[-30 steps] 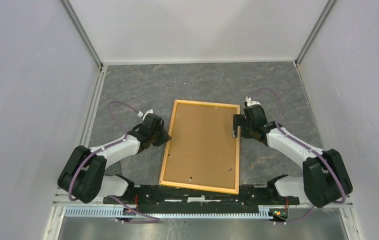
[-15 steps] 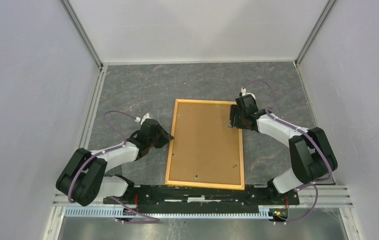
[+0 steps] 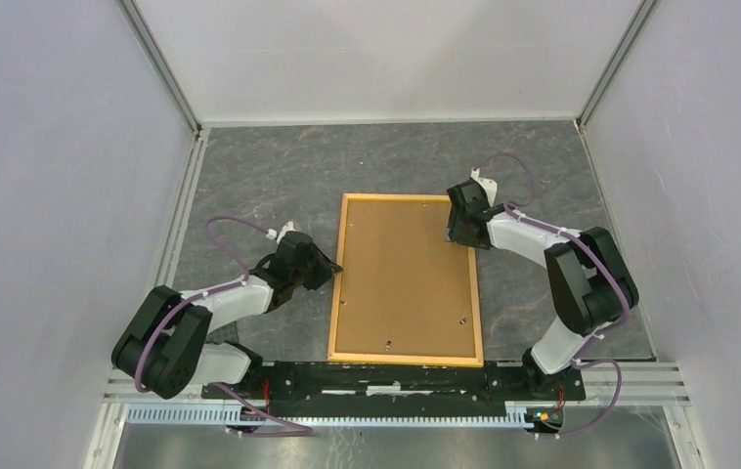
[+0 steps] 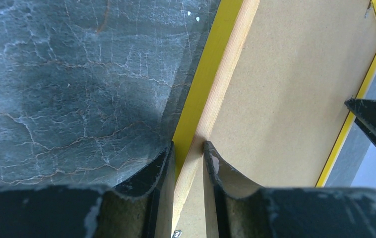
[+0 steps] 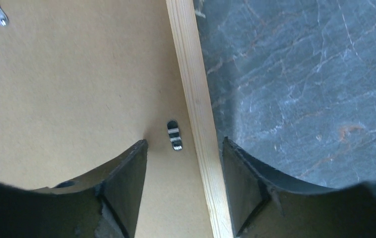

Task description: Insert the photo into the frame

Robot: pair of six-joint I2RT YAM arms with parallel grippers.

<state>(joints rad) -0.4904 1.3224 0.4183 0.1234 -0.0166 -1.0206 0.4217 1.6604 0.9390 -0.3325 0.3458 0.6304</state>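
The orange-yellow frame [image 3: 406, 361] lies back side up on the dark table, with the brown backing panel [image 3: 406, 278] set inside it. The photo is hidden. My left gripper [image 3: 332, 266] is shut on the frame's left rail; in the left wrist view the rail [image 4: 220, 84] passes between the fingers of that gripper [image 4: 188, 145]. My right gripper [image 3: 457, 230] is open near the frame's far right corner. In the right wrist view the gripper [image 5: 183, 144] straddles the right rail [image 5: 191, 84], one finger over the backing panel [image 5: 77, 84] and one over the table.
Small metal tabs [image 5: 174, 135] sit on the backing panel by the rail. White walls close in the table on the left, right and far sides. The arm bases and a black rail [image 3: 386, 379] run along the near edge.
The frame has turned, its near end swinging right, so it lies squarer to the table. My right gripper has moved along the right rail toward the far corner. My left gripper kept hold of the left rail.
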